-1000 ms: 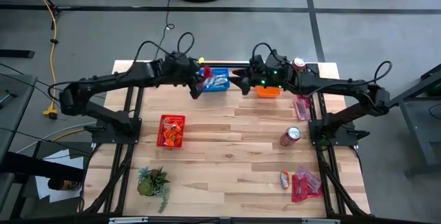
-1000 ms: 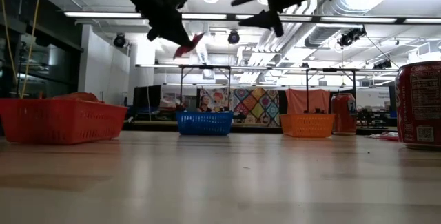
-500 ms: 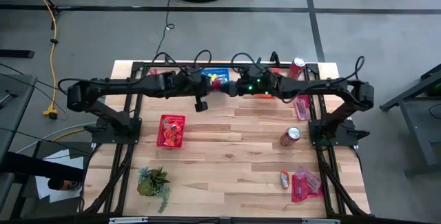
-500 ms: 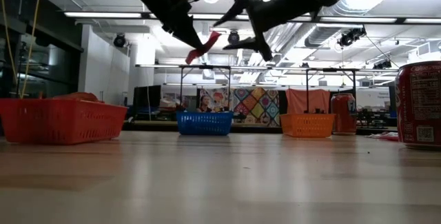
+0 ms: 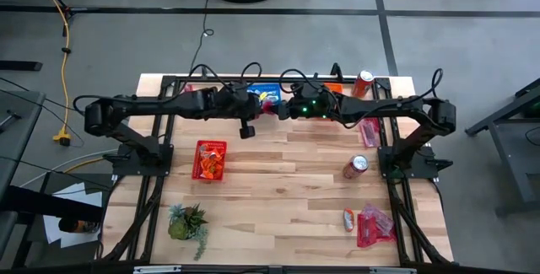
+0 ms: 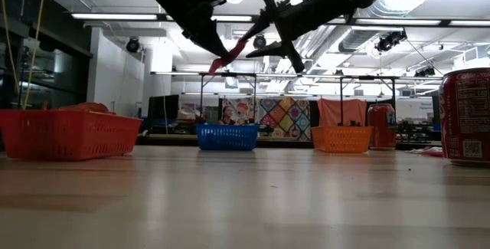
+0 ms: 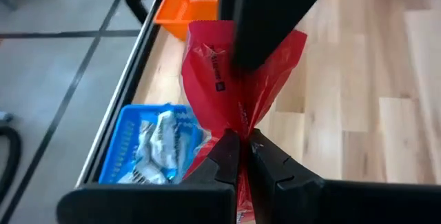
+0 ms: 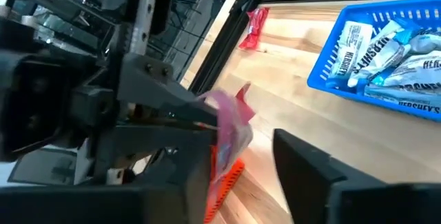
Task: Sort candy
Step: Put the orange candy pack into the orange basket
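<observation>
A red shiny candy packet [image 7: 231, 86] hangs in the air over the far middle of the table, with my left gripper [image 7: 242, 148] shut on it. In the high view the packet [image 5: 270, 104] shows as a small red-pink spot between the two arms. My right gripper [image 8: 244, 145] comes at the packet [image 8: 231, 124] from the table's right. It is open, with its fingers on either side of the packet's free end. The blue basket [image 8: 386, 52] below holds several blue-and-white bars. My left gripper pinches the packet's narrow gathered end [image 7: 241, 131] between its two fingertips. The fingers come from the table's left, slanting downward. The packet sticks out beyond them, fanning wider toward its free end, lifted clear of table and baskets. My right gripper has one finger [image 7: 265, 17] across the packet's free end; I cannot tell whether it touches.
A blue basket [image 5: 263, 88] and an orange basket [image 5: 333, 89] stand at the far edge, a red basket [image 5: 209, 160] at centre left. Soda cans [image 5: 363, 79] [image 5: 355, 166], pink packets [image 5: 371, 131] [image 5: 375, 226] and a small plant [image 5: 187, 222] also lie on the table.
My left gripper has carried the packet toward the table's right and a little down, rolling as it went. My right gripper has come toward the left and down to meet it, has also rolled, and its fingers have drawn closer together around the packet's free end.
</observation>
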Robot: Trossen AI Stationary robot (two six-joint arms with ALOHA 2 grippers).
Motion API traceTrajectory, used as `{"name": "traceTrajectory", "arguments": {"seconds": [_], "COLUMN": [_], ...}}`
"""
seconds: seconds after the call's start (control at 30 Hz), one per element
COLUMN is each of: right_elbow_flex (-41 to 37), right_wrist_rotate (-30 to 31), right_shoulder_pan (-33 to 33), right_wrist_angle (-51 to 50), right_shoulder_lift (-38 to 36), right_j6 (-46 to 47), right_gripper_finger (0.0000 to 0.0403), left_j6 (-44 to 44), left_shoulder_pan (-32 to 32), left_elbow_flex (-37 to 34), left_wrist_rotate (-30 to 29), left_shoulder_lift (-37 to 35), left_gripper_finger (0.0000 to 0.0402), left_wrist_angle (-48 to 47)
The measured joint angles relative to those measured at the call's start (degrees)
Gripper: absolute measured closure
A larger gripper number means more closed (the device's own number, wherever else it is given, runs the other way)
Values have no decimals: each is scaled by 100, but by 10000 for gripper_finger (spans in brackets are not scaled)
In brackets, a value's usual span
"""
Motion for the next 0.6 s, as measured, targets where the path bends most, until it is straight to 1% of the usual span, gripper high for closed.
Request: {"name": "traceTrajectory", "arguments": {"seconds": [0.1,0.27,0.3,0.37,0.43,0.5,0.6], "right_elbow_flex": [0,0,0,0,0,-2,-2], "right_wrist_rotate": [-1,-48,-47,-49,-54,-60,165], "right_shoulder_pan": [0,0,0,-15,-91,-197,-453], "right_wrist_angle": [-11,-140,-144,-212,-440,-721,-1431], "right_shoulder_lift": [-2,-9,-9,-42,-130,-298,-725], "right_j6": [-2,-46,-130,-186,-275,-505,-790], "right_gripper_finger": [302,386,392,390,396,398,399], "left_j6": [0,8,50,211,373,474,389], "left_shoulder_pan": [-2,-5,-4,3,46,133,313], "left_elbow_flex": [4,0,0,0,3,11,9], "left_wrist_rotate": [168,138,108,2,-209,-608,-1277], "left_shoulder_lift": [77,149,149,114,-12,-140,-418], "left_gripper_finger": [401,394,389,374,353,329,291], "left_wrist_angle": [67,129,128,109,-115,-431,-1144]}}
